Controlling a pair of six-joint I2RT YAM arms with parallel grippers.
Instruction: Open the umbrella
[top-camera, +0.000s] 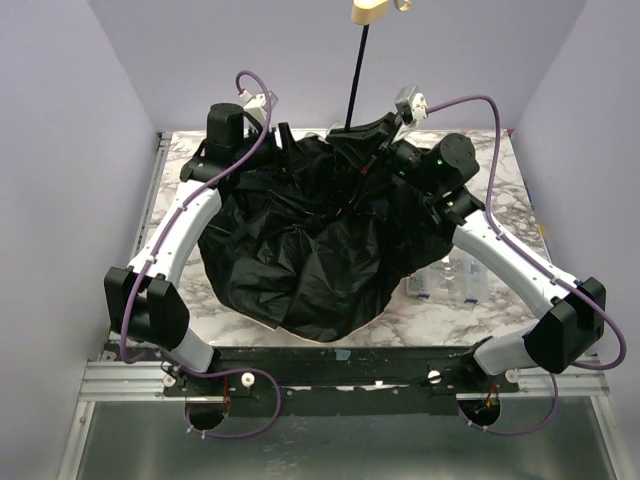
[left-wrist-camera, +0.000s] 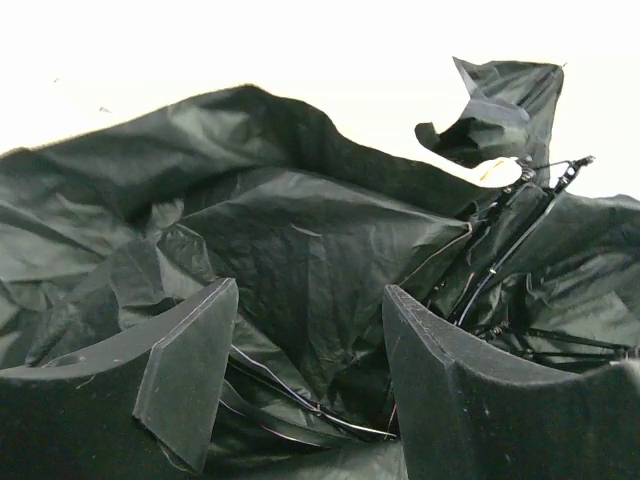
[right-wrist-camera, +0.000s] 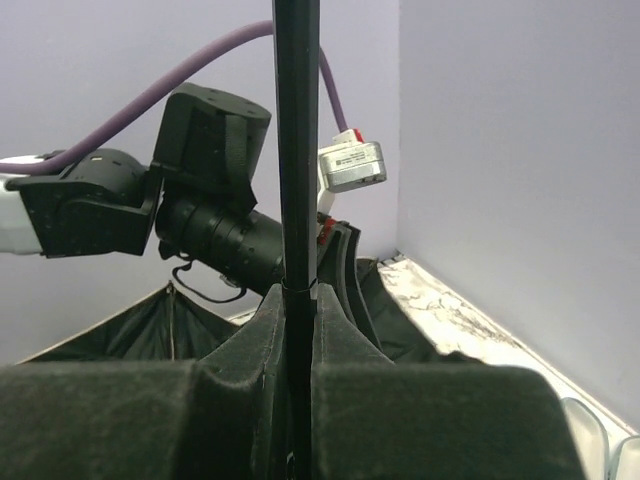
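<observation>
- Knob handle (top-camera: 372, 10), nearest the overhead camera, sits at the top view's upper edge; the shaft (top-camera: 358, 75) drops to the umbrella (top-camera: 300, 250), black canopy crumpled mid-frame on the table (top-camera: 515, 190).
- Left wrist view: left gripper (left-wrist-camera: 310, 330) fingers apart, canopy fabric between.
- Right wrist view: right gripper (right-wrist-camera: 297, 310) clamped on the vertical shaft, frame centre.

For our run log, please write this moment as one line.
left pincer: open, at canopy folds | right pincer: shut on shaft | umbrella: canopy slack, handle up
</observation>
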